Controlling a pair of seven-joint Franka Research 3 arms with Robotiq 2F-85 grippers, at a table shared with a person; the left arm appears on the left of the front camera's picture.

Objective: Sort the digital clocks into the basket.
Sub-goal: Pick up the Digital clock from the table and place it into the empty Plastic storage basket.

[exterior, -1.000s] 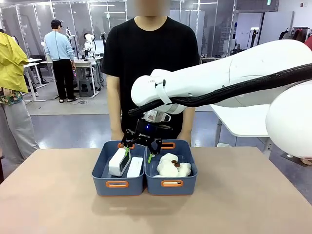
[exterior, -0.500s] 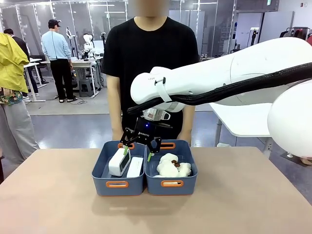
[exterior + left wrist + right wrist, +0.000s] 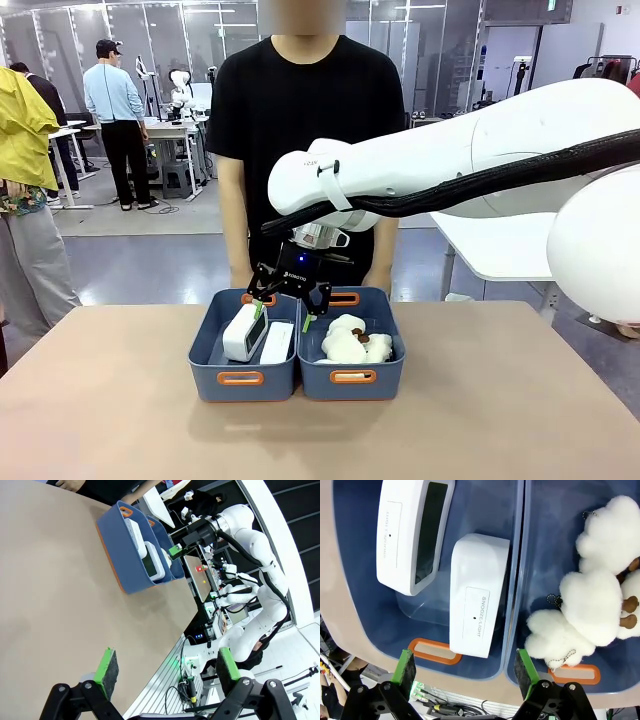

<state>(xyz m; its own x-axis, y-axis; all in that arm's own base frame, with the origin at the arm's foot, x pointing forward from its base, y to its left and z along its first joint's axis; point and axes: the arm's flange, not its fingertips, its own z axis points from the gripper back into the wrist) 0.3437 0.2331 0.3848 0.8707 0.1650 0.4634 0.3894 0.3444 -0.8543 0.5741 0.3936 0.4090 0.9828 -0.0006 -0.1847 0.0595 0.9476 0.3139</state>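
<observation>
Two white digital clocks lie in the left blue basket [image 3: 212, 335]: one [image 3: 244, 331] leaning with its screen to the right, the other [image 3: 277, 342] beside it on its edge. The right wrist view looks straight down on both clocks [image 3: 413, 535] [image 3: 478, 594] inside the basket [image 3: 355, 560]. My right gripper [image 3: 287, 308] [image 3: 465, 672] hangs open just above the two bins, nothing between its green pads. My left gripper [image 3: 162, 669] is open over bare tabletop, far from the basket [image 3: 122, 545] with the clocks [image 3: 152, 562].
A second blue bin [image 3: 352, 378] right of the basket holds fluffy white sheep toys [image 3: 352, 340] [image 3: 600, 595]. A person in a black shirt [image 3: 305, 110] stands right behind the bins. The tan table [image 3: 110, 420] has free room on both sides and in front.
My right gripper has risen slightly above the bins. The clocks and toys lie as before.
</observation>
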